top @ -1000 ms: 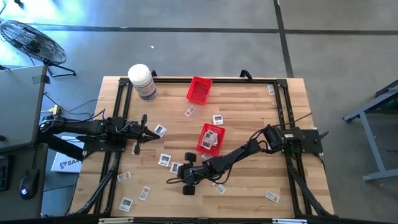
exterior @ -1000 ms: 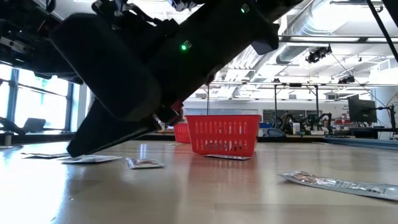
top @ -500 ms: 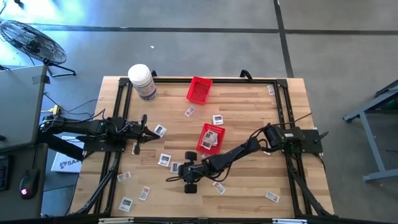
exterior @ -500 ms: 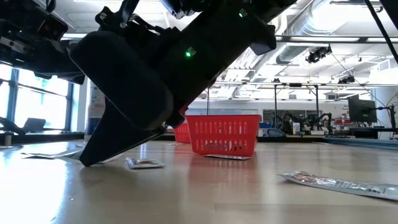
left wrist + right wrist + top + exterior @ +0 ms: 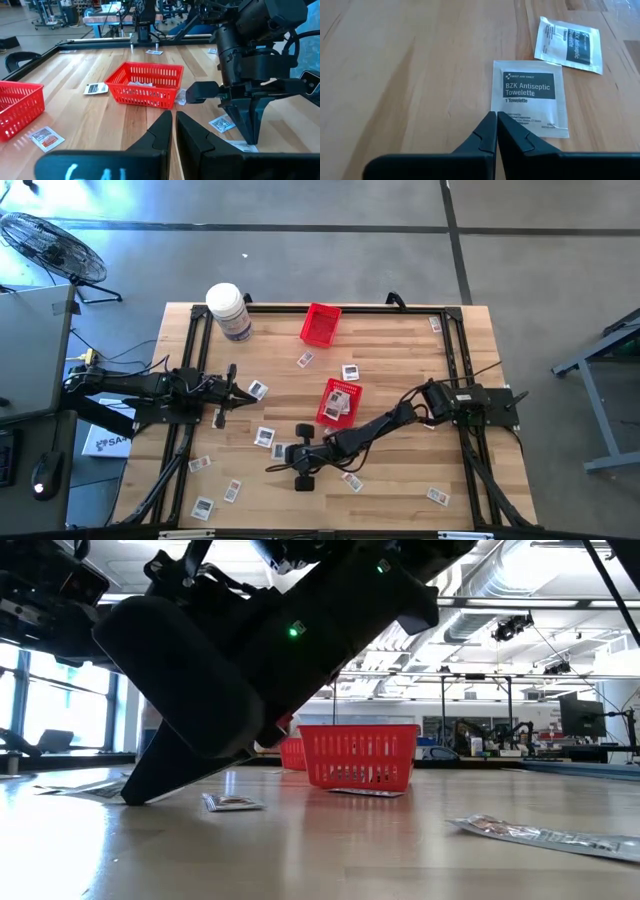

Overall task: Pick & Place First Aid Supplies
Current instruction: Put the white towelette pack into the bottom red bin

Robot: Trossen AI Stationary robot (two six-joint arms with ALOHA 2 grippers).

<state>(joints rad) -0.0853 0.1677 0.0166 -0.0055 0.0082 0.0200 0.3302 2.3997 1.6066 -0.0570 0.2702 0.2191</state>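
Small white-grey towelette packets lie scattered flat on the wooden table. One packet [image 5: 530, 97] [image 5: 284, 449] lies at my right gripper [image 5: 496, 116] [image 5: 272, 467], which slants down to the table near its front middle and is shut at that packet's edge. A second packet [image 5: 567, 44] lies just beyond. A red basket [image 5: 338, 402] holding packets stands mid-table, another red basket [image 5: 320, 325] farther back. My left gripper [image 5: 173, 125] [image 5: 243, 393] hovers shut at the table's left, holding nothing. My right gripper is shut on the packet's long edge [image 5: 501, 111], near one corner. The fingers come slanting down from the table's right side. The packet lies flat on the table. The fingertips hide how much of the edge sits between them.
A big white jar [image 5: 228, 311] stands at the far left corner. More packets lie near the left gripper [image 5: 258, 390], along the front left [image 5: 203, 507] and at the front right [image 5: 437, 496]. A black frame [image 5: 190, 330] borders the table.
My right gripper has sunk a little toward the table and tipped steeper, its tips coming down at the packet's edge. The packets and baskets have stayed where they were.
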